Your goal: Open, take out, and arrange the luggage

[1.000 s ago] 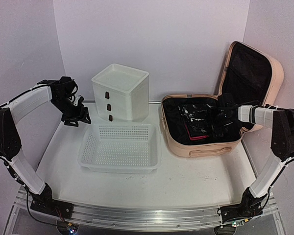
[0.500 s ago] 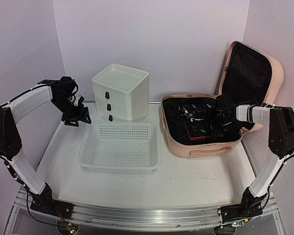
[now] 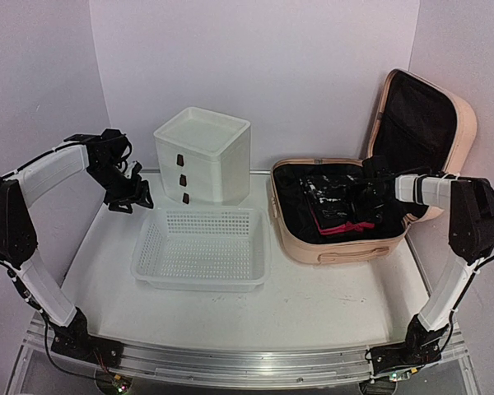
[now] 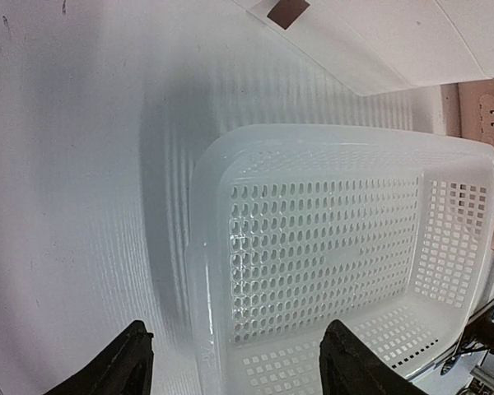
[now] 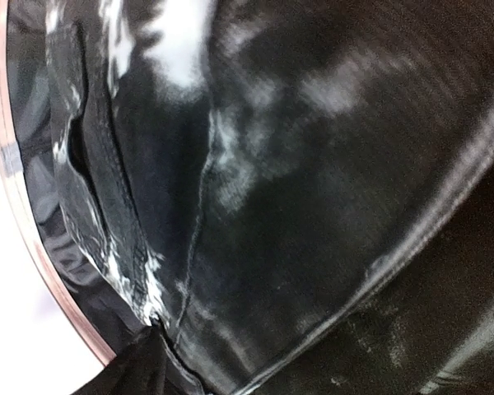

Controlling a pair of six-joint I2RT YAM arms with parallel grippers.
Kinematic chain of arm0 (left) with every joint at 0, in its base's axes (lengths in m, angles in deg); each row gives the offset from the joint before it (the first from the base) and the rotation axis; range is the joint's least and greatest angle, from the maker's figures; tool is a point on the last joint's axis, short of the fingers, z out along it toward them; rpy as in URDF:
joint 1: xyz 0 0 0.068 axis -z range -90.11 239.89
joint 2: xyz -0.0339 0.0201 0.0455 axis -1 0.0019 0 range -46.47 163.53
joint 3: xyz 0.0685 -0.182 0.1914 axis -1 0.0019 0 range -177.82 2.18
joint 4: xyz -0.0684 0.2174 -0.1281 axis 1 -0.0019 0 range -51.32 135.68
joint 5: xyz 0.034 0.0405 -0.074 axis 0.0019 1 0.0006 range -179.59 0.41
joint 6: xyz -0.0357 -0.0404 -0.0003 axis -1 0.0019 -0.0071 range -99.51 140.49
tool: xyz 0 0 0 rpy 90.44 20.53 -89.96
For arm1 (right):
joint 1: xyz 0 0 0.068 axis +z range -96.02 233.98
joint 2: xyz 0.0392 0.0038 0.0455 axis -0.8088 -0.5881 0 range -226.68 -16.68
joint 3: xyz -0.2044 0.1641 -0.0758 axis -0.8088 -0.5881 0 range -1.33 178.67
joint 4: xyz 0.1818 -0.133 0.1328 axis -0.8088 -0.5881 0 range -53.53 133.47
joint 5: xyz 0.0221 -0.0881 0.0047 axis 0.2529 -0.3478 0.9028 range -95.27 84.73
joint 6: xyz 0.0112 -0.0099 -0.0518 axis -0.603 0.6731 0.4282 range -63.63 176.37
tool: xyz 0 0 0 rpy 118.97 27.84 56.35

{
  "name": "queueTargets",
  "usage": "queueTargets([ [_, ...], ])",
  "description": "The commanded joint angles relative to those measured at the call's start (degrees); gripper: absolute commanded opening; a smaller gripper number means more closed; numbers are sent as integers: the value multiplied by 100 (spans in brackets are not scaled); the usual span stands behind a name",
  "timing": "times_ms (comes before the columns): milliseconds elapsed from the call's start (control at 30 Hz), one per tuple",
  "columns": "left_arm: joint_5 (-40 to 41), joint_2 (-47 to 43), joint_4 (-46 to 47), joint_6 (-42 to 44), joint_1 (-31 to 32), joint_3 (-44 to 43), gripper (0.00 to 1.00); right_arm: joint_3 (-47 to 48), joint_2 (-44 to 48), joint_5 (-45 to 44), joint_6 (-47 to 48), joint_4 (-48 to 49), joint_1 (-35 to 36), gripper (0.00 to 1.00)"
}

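Item: large peach-pink hard-shell suitcase (image 3: 337,245), standing on the right of the white table (image 3: 313,309), just beside the white mesh plastic basket (image 3: 199,282). Status: opened. You have the lid up and leaning back toward the right wall, with its black lining exposed. Contents: a glossy black wrapped bundle with a pink-red edge (image 3: 336,212), lying in the lower shell. Nothing of it shows outside the case, so by my judgement taking out and arranging are both left to you. The basket holds nothing, and the white plastic drawer box with three brown handles (image 3: 204,156) has every drawer closed. Right claw (image 3: 369,200): down inside the case among the black wrapping. Its wrist view is filled with shiny black material, so you cannot tell how wide it stands or whether it grips anything. Left claw (image 4: 235,366): parted, holding nothing, hovering over the basket's left end.
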Motion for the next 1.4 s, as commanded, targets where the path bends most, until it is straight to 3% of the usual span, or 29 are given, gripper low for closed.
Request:
queueTargets([
  [0,26,64,-54,90,-9,-329,70,272,161,64,-142,699,-40,61],
  [200,7,48,-52,94,-9,-307,70,76,323,21,-342,601,-42,57],
  [333,78,-2,-59,110,-11,-290,70,191,331,201,-91,311,-40,72],
  [500,30,4,-54,112,-14,-322,70,724,137,473,68,16,-31,81],
  [667,17,49,-59,143,-11,-381,70,335,215,491,-356,-141,12,90],
  [1033,44,11,-53,134,-9,-396,70,223,22,843,-620,-65,120,95],
  [1367,44,22,-51,141,-15,-447,70,64,-124,237,-775,366,128,94],
])
